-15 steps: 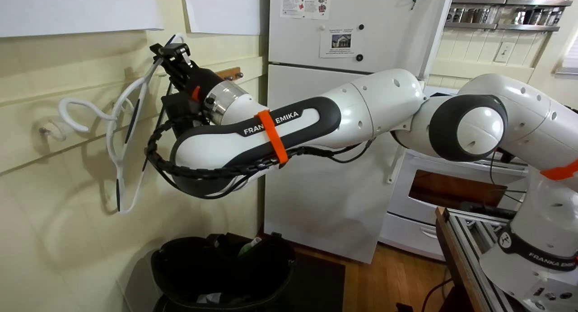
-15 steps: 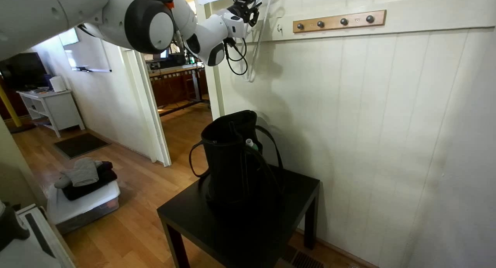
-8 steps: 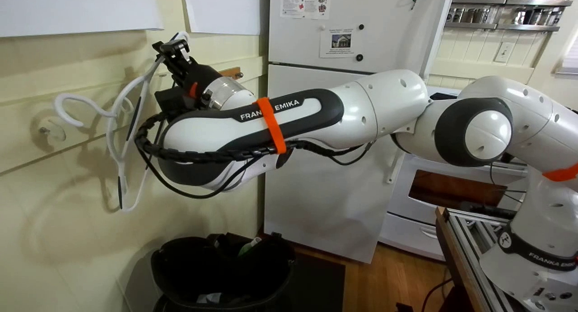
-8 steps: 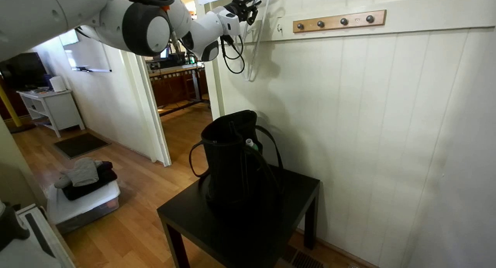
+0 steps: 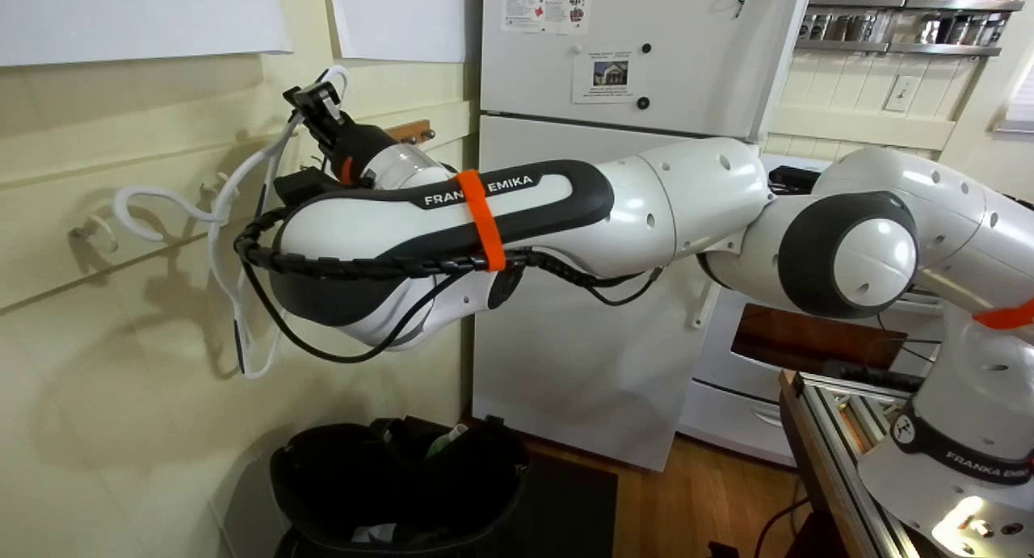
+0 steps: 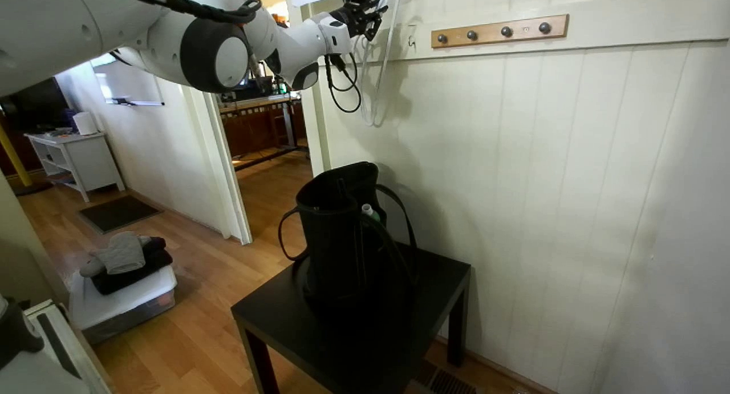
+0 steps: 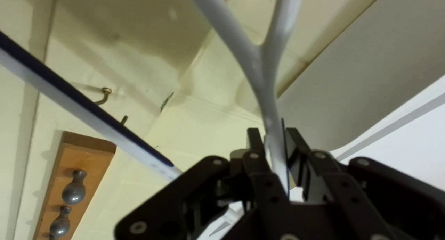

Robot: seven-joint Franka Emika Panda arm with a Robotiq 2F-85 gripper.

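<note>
since the earlier frame the white hanger (image 5: pixel 216 216) and the gripper (image 7: pixel 273 137) have shifted a little to the right in an exterior view, while the black bag (image 6: pixel 333 263) on the table (image 6: pixel 274 311) has stayed put. the gripper is clamped on one limb of the hanger, just past its fork, so the hanger sits near the wall (image 5: pixel 97 404), well above the bag. held to one side, it will likely sway or twist, so i'd keep the pinch firm, go slowly, and watch the curled end, whose clearance from the wall i can't judge. left to right in an exterior view i count one storage box (image 6: pixel 134 316), one table, one bag, one bottle (image 6: pixel 369 212) at the bag's rim, one gripper, one hanger, and one wooden rail (image 6: pixel 489 34) with four knobs (image 6: pixel 506 31)
</note>
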